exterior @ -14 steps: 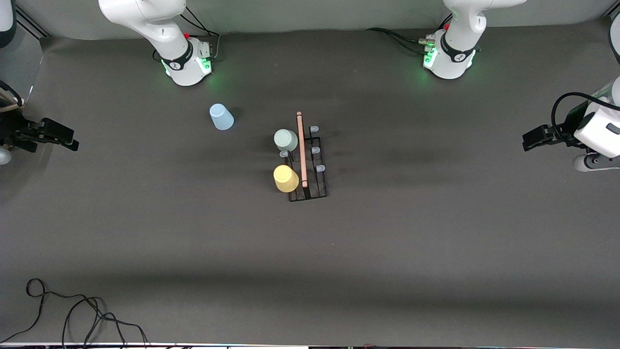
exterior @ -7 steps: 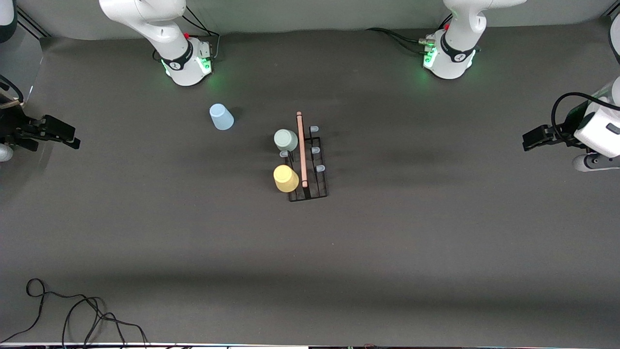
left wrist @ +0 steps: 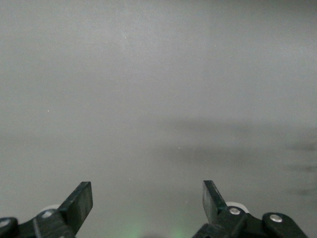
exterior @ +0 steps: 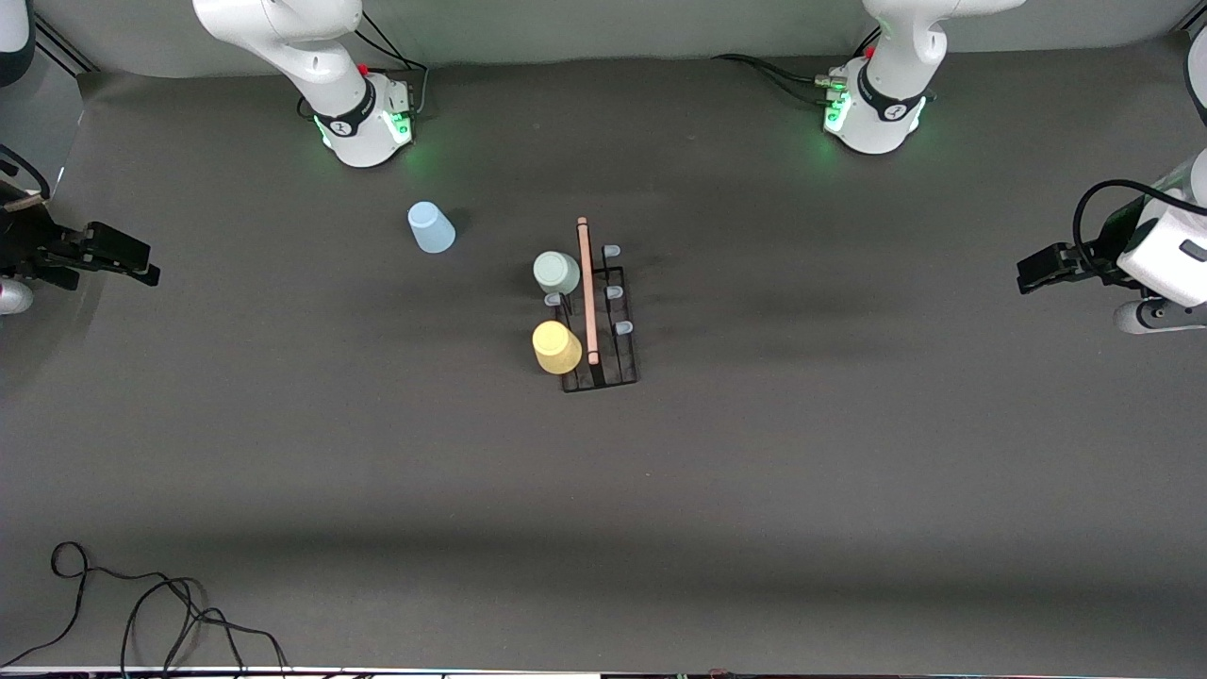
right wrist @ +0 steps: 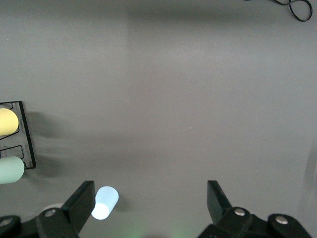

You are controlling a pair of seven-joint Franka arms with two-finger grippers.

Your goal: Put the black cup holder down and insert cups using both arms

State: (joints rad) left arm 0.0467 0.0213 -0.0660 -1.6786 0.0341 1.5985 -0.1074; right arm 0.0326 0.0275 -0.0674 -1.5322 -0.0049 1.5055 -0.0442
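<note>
Front view: the counter (exterior: 849, 471) is covered by a dark grey mat with a pale wall strip along its upper edge. The black cup holder (exterior: 597, 311) stands mid-counter, its wooden rod handle on top. The pale green cup (exterior: 556, 273) and the yellow cup (exterior: 556, 347) sit upturned on pegs on the side toward the right arm's end. The light blue cup (exterior: 430, 227) stands upside down on the mat, apart from the rack and near the right arm's green-lit base (exterior: 363, 127). A black cable (exterior: 141, 613) lies coiled at the near corner. The right pincer (exterior: 118, 256) and left pincer (exterior: 1042, 267) hang at the counter's ends.

Left wrist view: the left pincer (left wrist: 147, 204) is spread wide over bare grey mat.

Right wrist view: the right pincer (right wrist: 150, 204) is spread wide, holding nothing; the blue cup (right wrist: 104, 203) and the rack's edge (right wrist: 22, 134) show below.
</note>
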